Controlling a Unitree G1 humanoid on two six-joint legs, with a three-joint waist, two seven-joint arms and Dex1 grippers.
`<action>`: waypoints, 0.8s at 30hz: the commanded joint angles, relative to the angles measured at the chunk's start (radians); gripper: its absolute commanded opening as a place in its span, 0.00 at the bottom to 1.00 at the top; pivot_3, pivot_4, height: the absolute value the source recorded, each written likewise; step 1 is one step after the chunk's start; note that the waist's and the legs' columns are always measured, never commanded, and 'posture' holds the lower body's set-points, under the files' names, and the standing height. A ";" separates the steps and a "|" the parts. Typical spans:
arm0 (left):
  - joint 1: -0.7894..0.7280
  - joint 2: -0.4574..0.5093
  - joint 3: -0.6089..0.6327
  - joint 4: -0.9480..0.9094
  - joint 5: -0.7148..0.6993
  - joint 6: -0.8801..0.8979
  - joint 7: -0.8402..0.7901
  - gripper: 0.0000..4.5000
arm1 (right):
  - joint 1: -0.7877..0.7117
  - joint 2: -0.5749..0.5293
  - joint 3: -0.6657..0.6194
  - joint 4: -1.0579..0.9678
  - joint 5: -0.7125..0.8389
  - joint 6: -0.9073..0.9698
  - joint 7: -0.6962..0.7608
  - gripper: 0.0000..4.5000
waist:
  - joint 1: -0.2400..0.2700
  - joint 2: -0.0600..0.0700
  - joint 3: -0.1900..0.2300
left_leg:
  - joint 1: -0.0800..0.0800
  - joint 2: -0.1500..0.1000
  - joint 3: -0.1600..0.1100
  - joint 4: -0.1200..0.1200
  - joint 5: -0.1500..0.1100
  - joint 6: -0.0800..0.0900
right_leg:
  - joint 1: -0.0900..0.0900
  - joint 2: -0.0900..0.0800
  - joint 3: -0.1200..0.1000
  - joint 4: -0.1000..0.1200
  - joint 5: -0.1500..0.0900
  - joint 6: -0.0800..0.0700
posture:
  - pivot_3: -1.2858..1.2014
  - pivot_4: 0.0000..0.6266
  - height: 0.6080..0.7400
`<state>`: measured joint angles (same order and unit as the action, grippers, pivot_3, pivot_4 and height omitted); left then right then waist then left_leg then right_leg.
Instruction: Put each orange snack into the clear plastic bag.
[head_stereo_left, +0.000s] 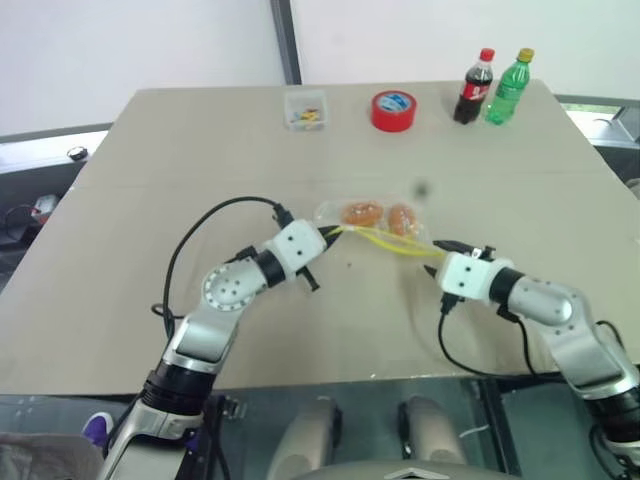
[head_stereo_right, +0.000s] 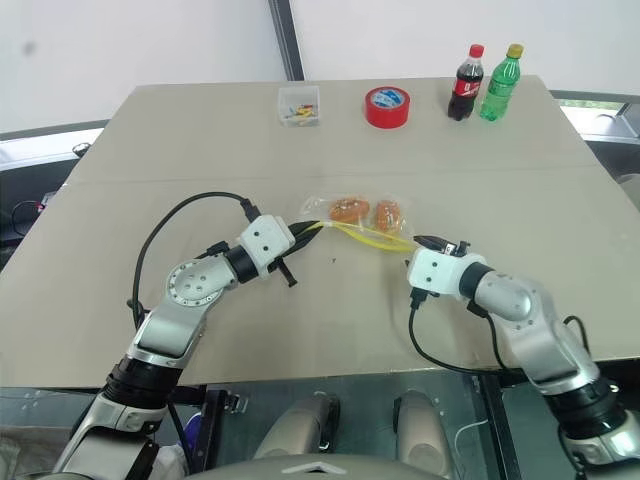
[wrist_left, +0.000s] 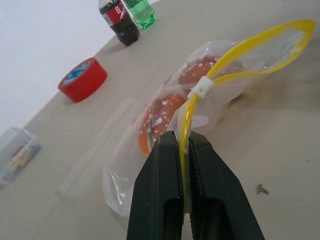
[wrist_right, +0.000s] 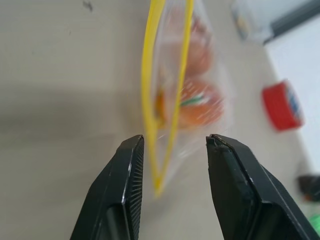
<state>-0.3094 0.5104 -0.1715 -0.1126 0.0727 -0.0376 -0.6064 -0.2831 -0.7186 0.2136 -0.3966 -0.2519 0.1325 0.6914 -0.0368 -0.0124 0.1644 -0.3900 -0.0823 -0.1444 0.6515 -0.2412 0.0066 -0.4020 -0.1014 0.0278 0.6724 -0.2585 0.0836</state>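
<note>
At the bag's yellow edge (wrist_left: 240, 55), left claw (wrist_left: 183, 145) pinched, right claw (wrist_right: 175, 142) parted.

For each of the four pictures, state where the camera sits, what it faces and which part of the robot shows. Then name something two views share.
Left eye view: on the head, looking down over the table; both arms show.
Right eye view: beside it, same scene.
Left wrist view: along the left gripper, shut on the clear plastic bag at its yellow seal.
Right wrist view: along the right gripper, open around the bag's end.
Shared: both wrist views show the orange snacks inside the bag and the red tape roll.
</note>
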 joint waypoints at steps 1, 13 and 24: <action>-0.021 0.009 -0.009 0.002 0.048 -0.069 0.020 0.00 | -0.100 0.052 0.053 -0.043 -0.009 -0.003 0.028 0.46 | 0.000 0.000 0.000 | 0.000 0.000 0.000 0.000 0.000 0.000 | 0.000 0.000 0.000 0.000 0.000 0.000 | 0.52 0.24 1.00; -0.032 -0.019 -0.010 -0.009 0.082 -0.050 0.043 0.00 | -0.327 0.216 0.221 0.185 -0.163 -0.130 0.003 0.46 | 0.008 0.000 0.000 | -0.009 -0.001 -0.002 -0.002 0.002 -0.004 | -0.007 -0.001 -0.002 -0.003 0.000 0.000 | 0.52 0.24 1.00; -0.025 -0.015 0.000 -0.029 0.096 -0.036 0.052 0.00 | -0.331 0.260 0.232 0.217 -0.210 -0.189 -0.002 0.07 | 0.004 0.000 0.000 | -0.009 -0.001 -0.001 -0.002 0.002 -0.004 | -0.008 0.000 -0.001 -0.002 0.000 -0.001 | 0.52 0.24 1.00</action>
<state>-0.3287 0.4952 -0.1845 -0.0905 0.1691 -0.0707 -0.5627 -0.5999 -0.4671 0.4448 -0.1527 -0.4621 -0.0281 0.6955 -0.0330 -0.0127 0.1642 -0.3989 -0.0828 -0.1452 0.6492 -0.2390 0.0026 -0.4101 -0.1016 0.0271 0.6704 -0.2582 0.0831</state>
